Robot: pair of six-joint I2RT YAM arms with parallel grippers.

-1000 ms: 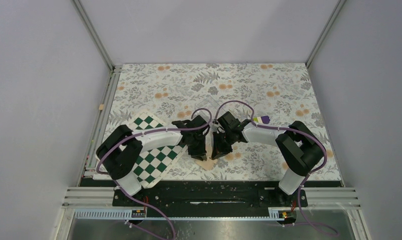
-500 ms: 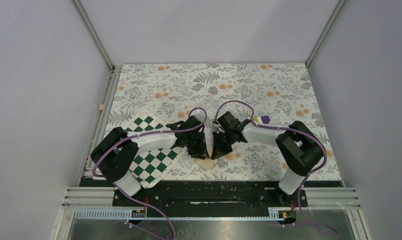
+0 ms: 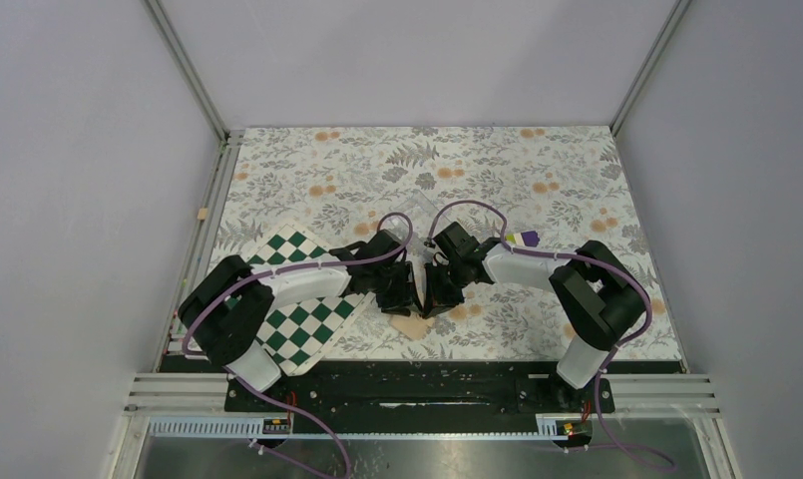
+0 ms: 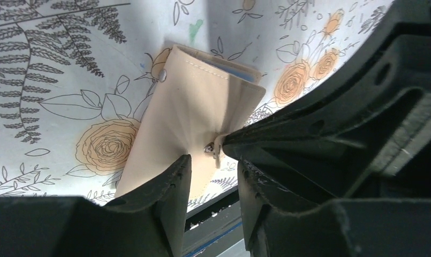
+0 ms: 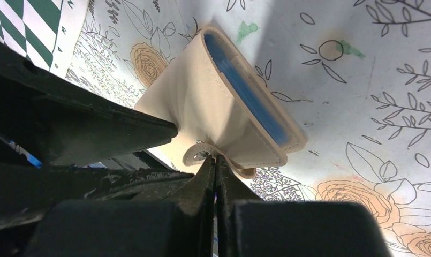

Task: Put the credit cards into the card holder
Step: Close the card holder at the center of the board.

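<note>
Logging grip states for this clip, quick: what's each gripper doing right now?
Left gripper: open, fingers apart around the wallet's edge.
Right gripper: shut, pinching the wallet's clasp tab.

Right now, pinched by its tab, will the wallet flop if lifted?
Probably floppy: the wallet creases toward the tab where the right hand pinches it. Likely light, since a pinch on that thin tab tents it. It may gape; its blue lining already shows.
</note>
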